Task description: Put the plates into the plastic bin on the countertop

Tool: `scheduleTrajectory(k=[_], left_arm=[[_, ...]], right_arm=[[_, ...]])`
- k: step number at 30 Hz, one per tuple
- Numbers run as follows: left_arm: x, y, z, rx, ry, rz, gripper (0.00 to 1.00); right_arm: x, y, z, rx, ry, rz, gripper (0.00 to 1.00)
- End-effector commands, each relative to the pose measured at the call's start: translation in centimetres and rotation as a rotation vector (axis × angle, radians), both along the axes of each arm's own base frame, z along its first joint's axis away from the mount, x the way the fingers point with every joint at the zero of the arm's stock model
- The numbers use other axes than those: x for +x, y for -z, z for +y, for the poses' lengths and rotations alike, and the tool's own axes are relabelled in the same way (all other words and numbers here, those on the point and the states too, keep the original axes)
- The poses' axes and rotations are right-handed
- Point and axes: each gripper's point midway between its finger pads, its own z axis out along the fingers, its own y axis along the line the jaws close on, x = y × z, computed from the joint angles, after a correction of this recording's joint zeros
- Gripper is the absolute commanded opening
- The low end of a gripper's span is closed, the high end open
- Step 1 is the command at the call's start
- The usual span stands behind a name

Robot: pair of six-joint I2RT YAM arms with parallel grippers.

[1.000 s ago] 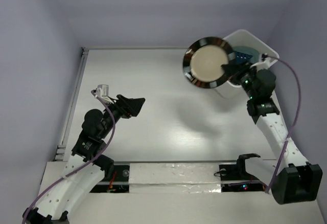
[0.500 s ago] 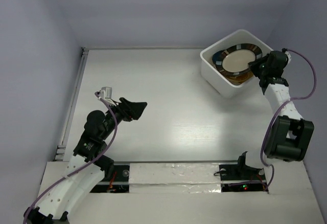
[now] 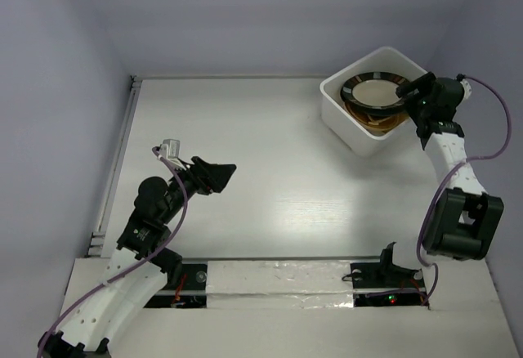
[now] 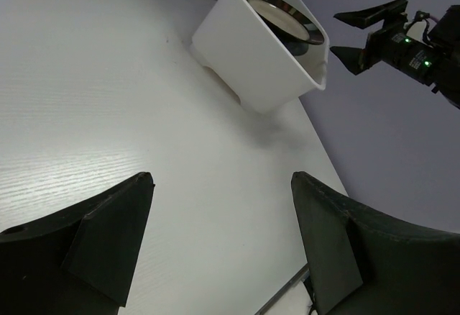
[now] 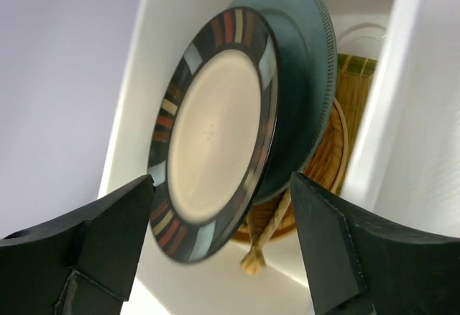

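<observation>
Counter [image 3: 270,129] in the top view carries the plastic bin [image 3: 359,133] at upper right. The black-rimmed plate [image 3: 377,92] sits on top inside it, and the right gripper [image 3: 411,90] is spread open just beside its rim. Left gripper [image 3: 214,175] hangs wide open at lower left. Left wrist view catches that plate's dark rim and cream centre inside the bin. Right wrist view shows way more: striped coloured rim, cream centre, tilted against a grey-blue plate [image 5: 305,78], orange woven plate [image 5: 327,160] underneath, gripper wide and empty.

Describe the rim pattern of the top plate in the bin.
Black rim with red, cream and pale-blue blocks; right wrist view.
</observation>
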Motion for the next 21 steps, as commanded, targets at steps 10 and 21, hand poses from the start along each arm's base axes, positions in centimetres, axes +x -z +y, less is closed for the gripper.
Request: scheduleTrajectory(k=[10, 21], left_arm=[[-0.6, -4.8, 0.6, -0.005, -0.01, -0.11, 0.76], [-1.1, -10.5, 4.3, 0.087, -0.163, -0.236, 0.76]], right_arm=[[-10.1, -10.1, 4.5, -0.023, -0.092, -0.428, 0.73], [-24.1, -17.4, 13.5, -0.134, -0.456, -0.794, 0.16]])
